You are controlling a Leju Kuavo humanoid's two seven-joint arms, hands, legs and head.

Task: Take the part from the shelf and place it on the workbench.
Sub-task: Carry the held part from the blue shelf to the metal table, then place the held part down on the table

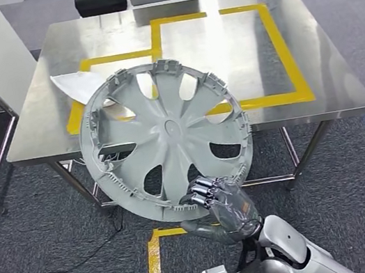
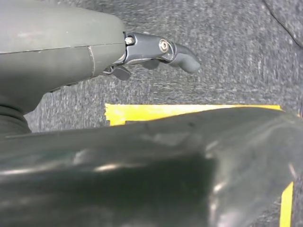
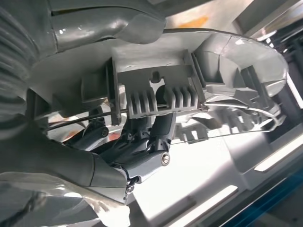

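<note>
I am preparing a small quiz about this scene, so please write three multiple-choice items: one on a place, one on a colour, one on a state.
1. Where is the wheel cover?
A. Lying flat inside the yellow tape outline
B. Held in the air at the workbench's near edge
C. On the carpet floor

2. What colour is the tape marking the workbench top?
A. Yellow
B. Red
C. Blue

3. What is the right robot hand doing?
A. Hanging with nothing in it
B. Pressing flat on the workbench
C. Gripping the wheel cover's rim

Answers:
1 B: the head view shows the cover tilted, lifted in front of the table edge, not resting flat.
2 A: the lines on the steel top are yellow.
3 C: the fingers wrap the rim from beneath.
</note>
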